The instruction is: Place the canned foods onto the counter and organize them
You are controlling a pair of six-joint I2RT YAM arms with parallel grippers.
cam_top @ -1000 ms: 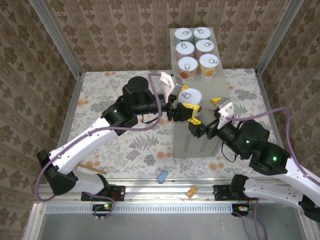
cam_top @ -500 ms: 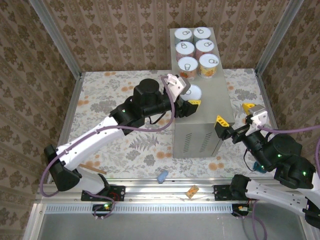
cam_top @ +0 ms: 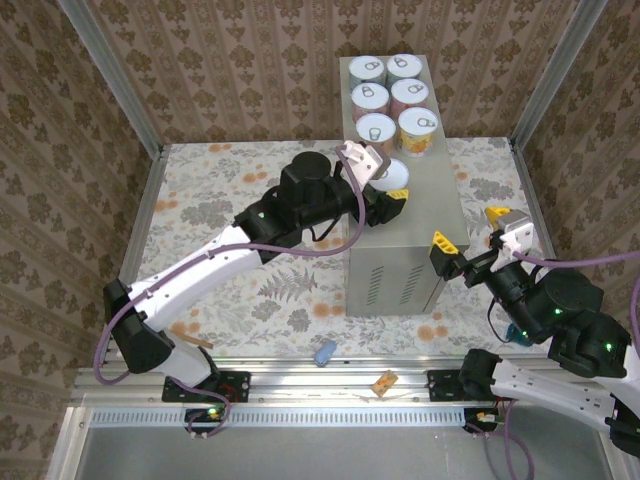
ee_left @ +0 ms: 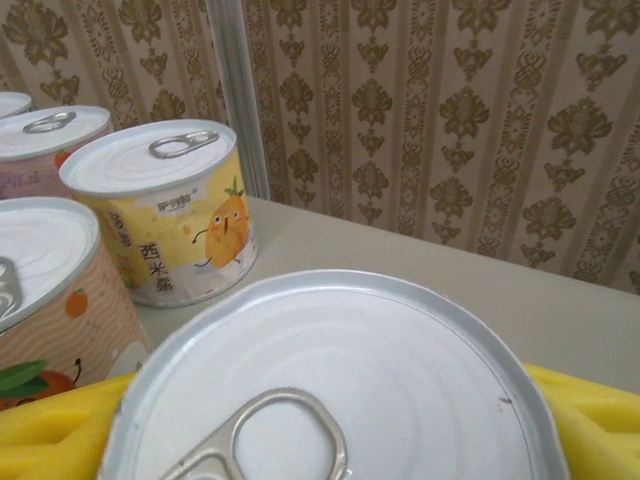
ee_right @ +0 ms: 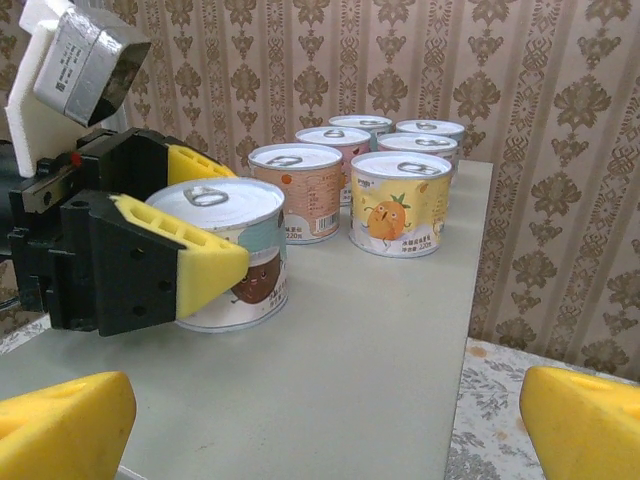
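Canned foods are the business here, and one of them, the front can (ee_right: 245,235), stands upright between the opening yellow pads (ee_right: 185,262) of the left gripper (cam_top: 388,188). The jaws are opening from its sides just under the lid. In the left wrist view its pull-tab lid lies level, so its long axis stands vertical. From the right wrist view its base is at the counter (cam_top: 430,215) top or a hair above; I cannot tell which.

Outward from that hand, toward the far end, stand the six cans (cam_top: 390,95) in two columns of three. The nearest of the left column, the pink-orange can (ee_right: 292,192), lies just beyond the front one with a slim gap between them. The yellow-labelled can (ee_right: 400,205) heads the right column, and the spot on its near side is bare grey top. By my judgement the coming move depends on that: the front can lies roughly in line with the left column and only needs letting go there.

The right gripper (cam_top: 470,232) hangs wide open and empty off the counter's near right corner, well apart from every can. The left arm is plainly the nearer.
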